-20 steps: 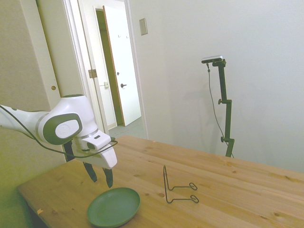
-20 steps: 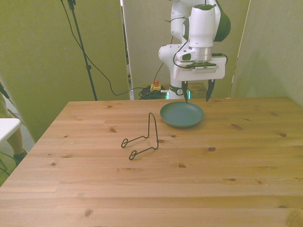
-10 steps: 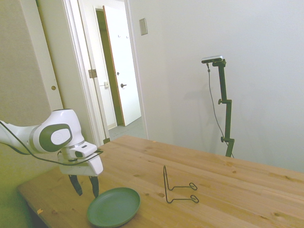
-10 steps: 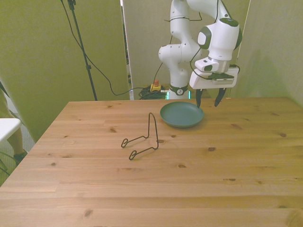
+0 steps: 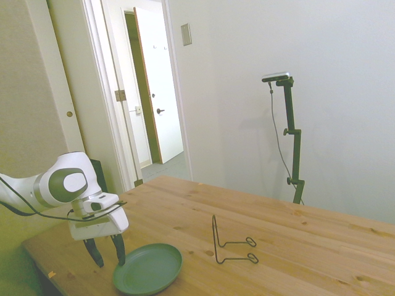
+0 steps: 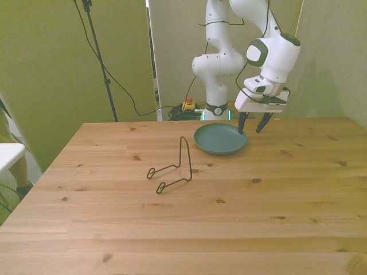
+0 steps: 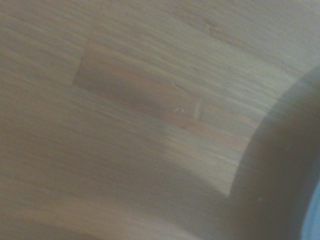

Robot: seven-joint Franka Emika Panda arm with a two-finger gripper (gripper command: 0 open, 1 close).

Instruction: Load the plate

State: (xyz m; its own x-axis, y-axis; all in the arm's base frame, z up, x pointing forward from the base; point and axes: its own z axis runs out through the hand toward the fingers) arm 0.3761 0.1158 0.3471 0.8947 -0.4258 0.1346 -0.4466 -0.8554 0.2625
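Observation:
The dark green plate [image 5: 147, 269] lies flat on the wooden table [image 5: 321, 246], near the corner by the arm; in the front view the plate [image 6: 220, 138] sits left of the gripper. My gripper [image 5: 105, 252] hangs open just off the plate's rim, tilted, its tips close above the wood. In the front view the gripper [image 6: 253, 123] stands at the plate's right edge, one finger nearly over the rim. Nothing is between the fingers. The wrist view is blurred: table wood [image 7: 130, 100] and a sliver of plate rim [image 7: 311, 220].
A thin black wire stand [image 5: 229, 243] rests on the table beyond the plate; in the front view the wire stand [image 6: 174, 167] is to the plate's left and nearer the camera. An open door [image 5: 157, 92] lies behind the table.
The gripper has swung off the plate's back edge toward the front view's right and dropped lower, tilting as it went. It stays open. Plate and wire stand have not moved.

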